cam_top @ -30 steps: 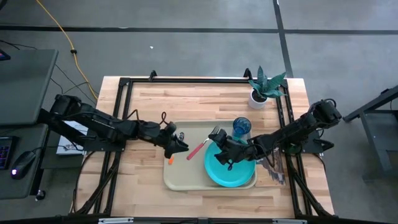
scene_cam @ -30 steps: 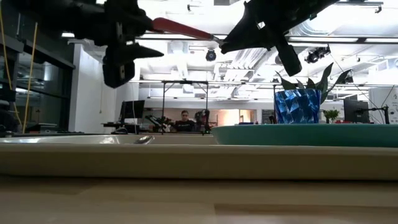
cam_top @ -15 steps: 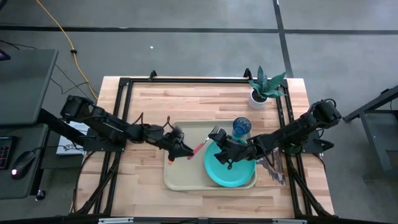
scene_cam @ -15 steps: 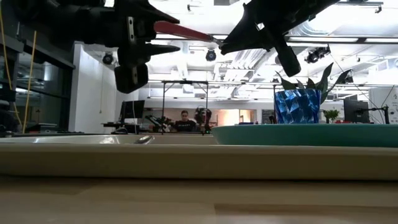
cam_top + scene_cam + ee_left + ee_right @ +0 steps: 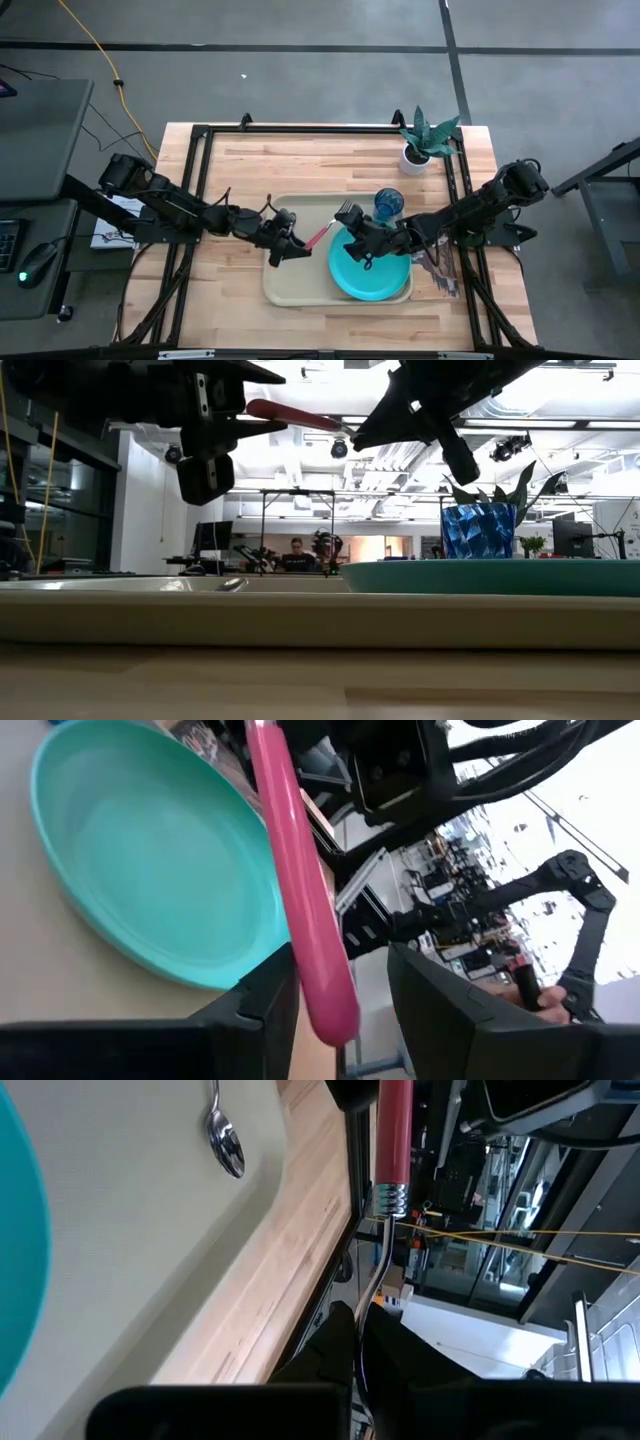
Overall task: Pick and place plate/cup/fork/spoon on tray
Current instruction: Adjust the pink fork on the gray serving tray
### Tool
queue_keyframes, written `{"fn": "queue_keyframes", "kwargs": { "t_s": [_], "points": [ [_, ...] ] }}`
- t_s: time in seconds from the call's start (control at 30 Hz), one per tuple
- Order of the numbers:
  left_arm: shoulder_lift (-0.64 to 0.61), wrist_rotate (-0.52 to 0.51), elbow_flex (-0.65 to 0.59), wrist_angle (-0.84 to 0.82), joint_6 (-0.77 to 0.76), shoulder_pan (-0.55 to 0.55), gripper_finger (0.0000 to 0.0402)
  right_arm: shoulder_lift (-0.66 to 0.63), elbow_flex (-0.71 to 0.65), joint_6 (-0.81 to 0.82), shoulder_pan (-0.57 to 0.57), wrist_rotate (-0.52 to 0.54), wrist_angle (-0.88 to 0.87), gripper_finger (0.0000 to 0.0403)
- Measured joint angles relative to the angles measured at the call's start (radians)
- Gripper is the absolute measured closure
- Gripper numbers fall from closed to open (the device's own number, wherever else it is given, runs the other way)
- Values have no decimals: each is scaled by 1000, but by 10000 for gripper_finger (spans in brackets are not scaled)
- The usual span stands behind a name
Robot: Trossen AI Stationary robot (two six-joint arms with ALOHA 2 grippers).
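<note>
The beige tray (image 5: 300, 290) lies mid-table. On it rest the turquoise plate (image 5: 372, 272), the dark-blue cup (image 5: 388, 204) and the spoon, whose bowl (image 5: 228, 1146) shows in the right wrist view. My right gripper (image 5: 350, 224) is shut on the fork (image 5: 320, 238), held above the tray. My left gripper (image 5: 297, 247) is open. Its fingers (image 5: 262, 1010) stand on either side of the free end of the fork's red-pink handle (image 5: 322, 982). My right gripper pinches the fork's metal neck (image 5: 378, 1270) between its two fingers, just behind the handle. It comes level from the table's right. The fork is lifted clear of the tray, roughly level, its handle (image 5: 292, 410) sticking out toward my left gripper. I cannot tell whether my left gripper touches the handle.
A white pot with a green plant (image 5: 424, 142) stands at the back right of the table. Dark frame rails (image 5: 455, 190) run along the table's sides. Dark clutter (image 5: 440, 272) lies right of the tray. A person (image 5: 297, 552) sits far off in the room.
My left gripper has gone toward the table's right, up to the fork, and its open fingers now stand around the handle's free end. My right gripper has kept the fork still above the tray.
</note>
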Motion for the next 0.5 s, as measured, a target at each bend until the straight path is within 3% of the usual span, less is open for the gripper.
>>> {"fn": "queue_keyframes", "kwargs": {
  "t_s": [0.5],
  "points": [
    [0, 2, 0, -3, -24, -4, 344, 0, 0, 0, -11, -44, 10, 403]
  ]
}}
